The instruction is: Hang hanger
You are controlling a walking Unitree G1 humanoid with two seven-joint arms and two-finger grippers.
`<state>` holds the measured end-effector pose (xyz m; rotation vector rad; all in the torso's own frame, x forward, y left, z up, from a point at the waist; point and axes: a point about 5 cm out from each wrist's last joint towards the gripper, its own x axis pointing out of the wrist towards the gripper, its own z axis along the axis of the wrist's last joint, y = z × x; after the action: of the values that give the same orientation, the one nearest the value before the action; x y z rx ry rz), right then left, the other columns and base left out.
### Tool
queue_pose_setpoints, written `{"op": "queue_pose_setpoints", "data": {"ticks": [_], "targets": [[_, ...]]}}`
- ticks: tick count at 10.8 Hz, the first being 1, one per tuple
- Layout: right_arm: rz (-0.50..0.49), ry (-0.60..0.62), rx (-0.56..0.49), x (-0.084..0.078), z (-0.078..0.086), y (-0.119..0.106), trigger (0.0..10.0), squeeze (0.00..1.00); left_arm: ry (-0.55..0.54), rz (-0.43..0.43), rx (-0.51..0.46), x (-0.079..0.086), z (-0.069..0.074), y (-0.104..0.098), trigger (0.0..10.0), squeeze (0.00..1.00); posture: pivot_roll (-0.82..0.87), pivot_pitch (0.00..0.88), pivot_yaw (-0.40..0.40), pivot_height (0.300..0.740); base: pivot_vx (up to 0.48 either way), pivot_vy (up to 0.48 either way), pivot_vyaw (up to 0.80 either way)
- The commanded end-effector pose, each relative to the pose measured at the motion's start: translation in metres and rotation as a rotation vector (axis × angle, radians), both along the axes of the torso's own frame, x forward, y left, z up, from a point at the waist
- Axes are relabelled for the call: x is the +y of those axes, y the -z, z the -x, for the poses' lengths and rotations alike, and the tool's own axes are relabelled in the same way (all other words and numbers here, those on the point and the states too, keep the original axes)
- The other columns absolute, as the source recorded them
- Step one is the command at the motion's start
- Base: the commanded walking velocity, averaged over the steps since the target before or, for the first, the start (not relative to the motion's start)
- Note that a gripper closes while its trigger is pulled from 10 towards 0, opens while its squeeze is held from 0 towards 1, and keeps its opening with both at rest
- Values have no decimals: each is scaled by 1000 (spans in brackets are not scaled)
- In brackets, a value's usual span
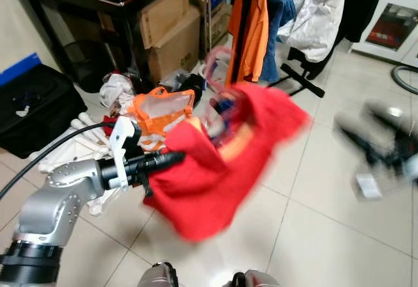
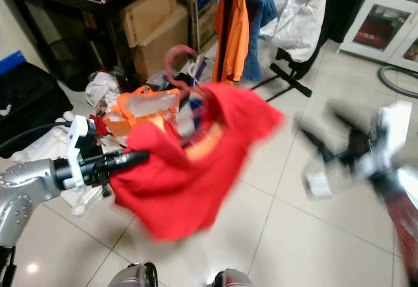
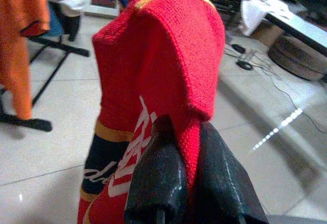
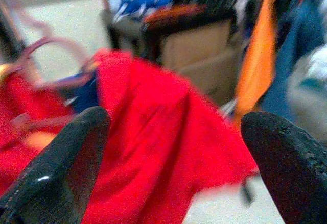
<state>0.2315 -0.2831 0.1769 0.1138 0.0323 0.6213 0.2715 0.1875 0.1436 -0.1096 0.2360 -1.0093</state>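
- Tiled floor [image 1: 326, 235], cluttered; clothes rack [image 1: 245, 25] at top centre.
- Left claw [image 1: 171, 159] clamped on red sweater [image 1: 209, 176], frame centre.
- Pink hanger [image 2: 179, 61] inside sweater, hook up.
- Right claw [image 2: 326, 146] spread wide, blurred, right side.

The left arm reaches forward across the body, its silver forearm level, and the left gripper [image 1: 171, 159] has its two black fingers [image 3: 163, 178] pressed together on red cloth (the tips lie on either side of it). The right arm stretches out on the right, badly blurred; the right gripper [image 4: 176, 163] has its fingers [image 4: 71, 157] spread wide, holding nothing.
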Motion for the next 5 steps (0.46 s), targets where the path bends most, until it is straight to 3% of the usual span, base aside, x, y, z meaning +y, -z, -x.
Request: {"op": "queue_pose_setpoints", "data": {"ticks": [1, 3, 5], "targets": [[-26, -109, 16, 9, 9, -8, 10000, 0, -18, 10, -48, 1, -1, -6, 10000, 0, -130, 123, -14, 740, 0, 0, 0], [-80, -162, 140, 45, 14, 20, 10000, 0, -26, 25, -62, -5, -2, -7, 10000, 0, -131, 116, -27, 740, 0, 0, 0], [-190, -97, 182, 78, -4, 38, 10000, 0, -22, 46, -74, -17, -1, -7, 10000, 0, -121, 112, -32, 740, 0, 0, 0]]}}
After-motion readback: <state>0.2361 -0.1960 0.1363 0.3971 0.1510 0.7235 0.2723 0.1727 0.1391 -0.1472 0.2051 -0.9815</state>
